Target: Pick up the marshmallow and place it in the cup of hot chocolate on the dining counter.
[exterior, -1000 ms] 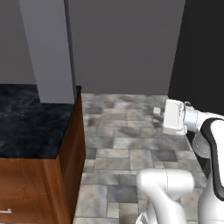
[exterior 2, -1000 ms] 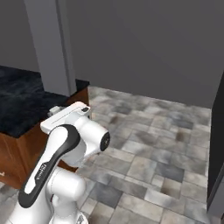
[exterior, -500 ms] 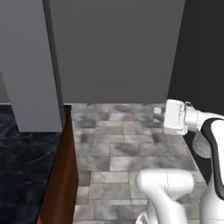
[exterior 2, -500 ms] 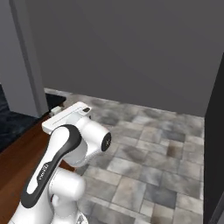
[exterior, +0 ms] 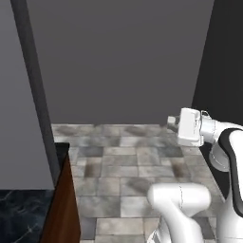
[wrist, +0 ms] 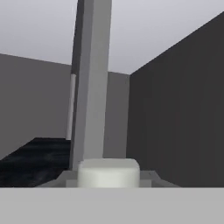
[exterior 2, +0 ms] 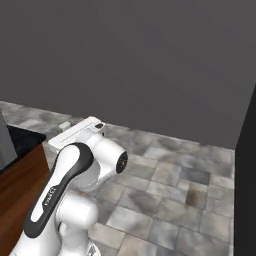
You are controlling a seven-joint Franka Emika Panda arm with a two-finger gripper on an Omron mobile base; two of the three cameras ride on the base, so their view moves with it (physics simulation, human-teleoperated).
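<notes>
A plain dark grey wall (exterior: 123, 57) closes off the far side of the room, above a floor of mottled grey and brown stone tiles (exterior: 118, 166) that runs up to it. The dining counter (exterior: 28, 216), with its black white-veined marble top and reddish-brown wooden side, sits at the lower left of the left base view, and its corner shows at the left edge of the right base view, beside the arm. A grey pillar (wrist: 92, 83) stands tall at the counter's end, seen up close in the hand view with the dark marble top stretching away to its left. The white arm (exterior 2: 70, 190) rises from the base and bends over the tiled floor, its hand held level, off the counter's end. No marshmallow is seen in the gripper (wrist: 109, 172); the small pale stubby lump in this close and rather soft view is the gripper's own fingertip, raised in the air apart from the counter.
</notes>
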